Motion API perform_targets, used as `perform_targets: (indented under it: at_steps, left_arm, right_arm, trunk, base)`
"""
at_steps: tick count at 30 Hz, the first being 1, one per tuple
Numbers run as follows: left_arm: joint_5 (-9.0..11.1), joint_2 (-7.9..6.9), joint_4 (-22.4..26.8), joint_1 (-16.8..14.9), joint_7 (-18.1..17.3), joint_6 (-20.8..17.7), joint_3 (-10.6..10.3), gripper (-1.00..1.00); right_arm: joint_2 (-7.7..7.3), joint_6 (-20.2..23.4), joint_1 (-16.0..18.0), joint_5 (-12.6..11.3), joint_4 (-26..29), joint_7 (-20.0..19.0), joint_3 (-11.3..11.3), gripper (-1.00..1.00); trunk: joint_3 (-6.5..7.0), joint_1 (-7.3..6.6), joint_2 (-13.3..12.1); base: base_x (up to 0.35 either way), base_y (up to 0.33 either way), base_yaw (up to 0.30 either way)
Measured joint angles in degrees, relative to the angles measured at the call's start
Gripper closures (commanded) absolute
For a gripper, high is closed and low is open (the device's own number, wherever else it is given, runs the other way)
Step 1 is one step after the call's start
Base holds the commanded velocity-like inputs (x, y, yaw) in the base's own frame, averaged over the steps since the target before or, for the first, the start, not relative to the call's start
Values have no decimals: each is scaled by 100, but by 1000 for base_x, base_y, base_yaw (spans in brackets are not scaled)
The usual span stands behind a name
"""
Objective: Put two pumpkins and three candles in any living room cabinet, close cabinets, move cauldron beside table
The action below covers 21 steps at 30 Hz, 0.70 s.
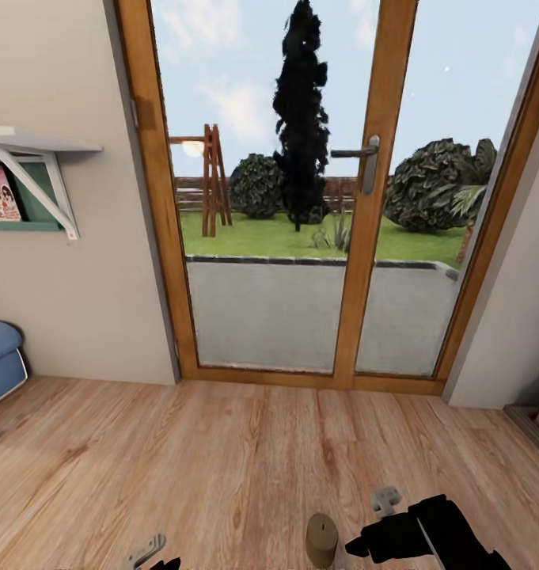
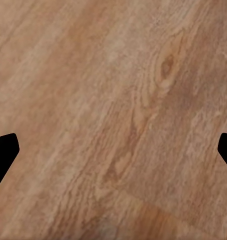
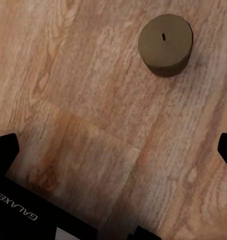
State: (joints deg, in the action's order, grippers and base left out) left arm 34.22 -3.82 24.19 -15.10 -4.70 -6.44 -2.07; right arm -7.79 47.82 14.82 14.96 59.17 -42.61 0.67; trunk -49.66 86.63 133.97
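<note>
The black fingertips [image 3: 3,150] of the right gripper [image 3: 113,150] are seen far apart at opposite edges of the right wrist view, so the jaws are spread wide and nothing is held between them; only bare light-brown wooden plank floor [image 3: 93,100] lies in the gap. Ahead of these fingers and off to one side, apart from them, a short olive-brown cylindrical candle [image 3: 165,44] with a small dark wick is stood upright on the floor. In the head view the same candle [image 1: 321,540] is found just beside the black right gripper [image 1: 396,532], on its left. The left gripper [image 2: 113,150] is likewise opened wide, one dark fingertip [image 2: 2,152] at each edge of the left wrist view, with nothing but floorboards [image 2: 113,100] between. Further out, a wooden-framed glass door [image 1: 368,198] with a metal lever handle [image 1: 360,158] is faced, a garden being visible through it. To the left, a grey wall shelf [image 1: 32,142] on a white bracket and the corner of a blue cushioned seat [image 1: 0,356] are seen.
</note>
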Motion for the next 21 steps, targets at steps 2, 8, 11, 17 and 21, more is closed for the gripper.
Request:
perform_targets:
  at_steps: [2,8,11,17,21]
  left_arm:
    - [0,0,0,0,4,0,0,-100]
    - [11,-7,0,0,-17,-5,3,-100]
    - [51,-131,0,3,-289,-14,15,-100]
    - [205,-597,-137,84,-1994,-13,34,-100]
    - [310,-1020,-610,116,-3932,21,44,-100]
  right_arm:
    - [2,0,0,0,0,1,5,-100]
    - [7,0,0,6,0,2,34,-100]
    - [8,0,0,8,0,3,44,-100]
    - [11,0,0,28,0,22,61,-100]
    - [16,0,0,44,0,42,72,-100]
  trunk:
    - [-36,44,80]
    - [-144,176,321]
    - [-197,242,441]
    - [-305,373,682]
    - [-377,461,842]
  base:
    - [0,0,0]
    - [0,0,0]
    - [0,0,0]
    - [0,0,0]
    - [0,0,0]
